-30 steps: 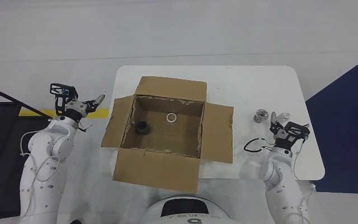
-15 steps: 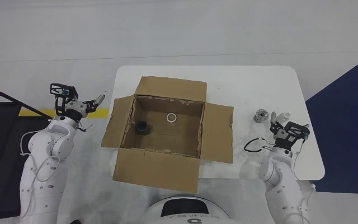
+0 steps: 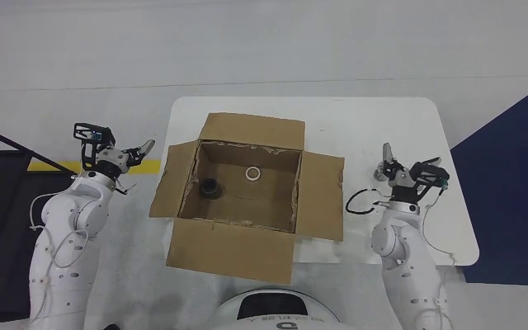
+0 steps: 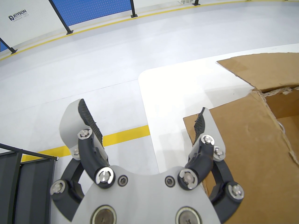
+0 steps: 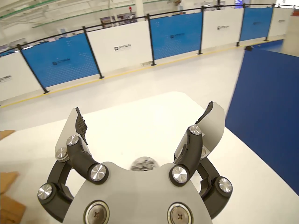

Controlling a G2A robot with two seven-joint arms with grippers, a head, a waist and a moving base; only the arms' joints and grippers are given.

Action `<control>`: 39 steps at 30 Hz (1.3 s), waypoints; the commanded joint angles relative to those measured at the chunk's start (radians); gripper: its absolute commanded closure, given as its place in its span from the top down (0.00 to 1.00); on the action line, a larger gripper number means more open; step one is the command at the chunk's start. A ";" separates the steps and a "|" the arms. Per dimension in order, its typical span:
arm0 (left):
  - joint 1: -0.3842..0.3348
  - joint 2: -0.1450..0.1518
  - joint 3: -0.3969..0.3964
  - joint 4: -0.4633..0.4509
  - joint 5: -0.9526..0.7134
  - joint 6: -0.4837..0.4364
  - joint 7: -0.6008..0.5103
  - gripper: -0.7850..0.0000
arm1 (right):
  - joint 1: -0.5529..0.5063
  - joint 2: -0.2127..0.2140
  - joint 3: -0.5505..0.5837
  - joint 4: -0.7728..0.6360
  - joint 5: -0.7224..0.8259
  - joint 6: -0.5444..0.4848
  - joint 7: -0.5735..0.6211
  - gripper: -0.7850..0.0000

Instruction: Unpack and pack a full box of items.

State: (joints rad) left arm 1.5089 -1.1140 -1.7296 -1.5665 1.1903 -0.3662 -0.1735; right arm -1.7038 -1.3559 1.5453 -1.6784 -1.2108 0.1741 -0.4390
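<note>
An open cardboard box (image 3: 318, 194) stands mid-table with its flaps folded out. On its floor lie a black round item (image 3: 210, 187) and a white ring (image 3: 253, 173). A small silver item (image 3: 379, 174) rests on the white table (image 3: 363, 124) to the right of the box. My right gripper (image 3: 409, 162) hovers open just beside and over it; in the right wrist view the silver item (image 5: 143, 163) peeks out under the open gripper (image 5: 144, 107). My left gripper (image 3: 140, 154) hangs open and empty off the table's left edge. In the left wrist view the gripper (image 4: 142, 105) faces the box's left flap (image 4: 245, 145).
A blue panel (image 3: 503, 190) stands close to the table's right edge. A black frame (image 4: 25, 183) and a yellow floor line (image 3: 49, 165) lie left of the table. Bare tabletop (image 5: 140, 122) stretches behind the box and on its right.
My right gripper has swung left and toward the table's far side, coming over the silver item. The left arm and the box's contents stay as they were.
</note>
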 commanded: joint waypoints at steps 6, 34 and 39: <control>0.000 0.000 0.000 0.000 0.000 0.000 0.000 1.00 | -0.040 -0.011 -0.173 -0.164 -0.082 -0.066 0.055 1.00; 0.000 0.000 0.000 0.000 0.000 0.000 0.000 1.00 | 0.152 -0.003 -0.380 -0.214 0.302 -0.565 0.661 0.66; 0.000 0.000 0.000 0.000 0.000 0.000 0.000 1.00 | 0.286 -0.023 -0.504 -0.094 0.350 -0.419 0.881 0.49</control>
State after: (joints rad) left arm 1.5089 -1.1140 -1.7296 -1.5665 1.1903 -0.3662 -0.1735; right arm -1.4426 -1.3761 1.0615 -1.7928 -0.8666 -0.2749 0.3994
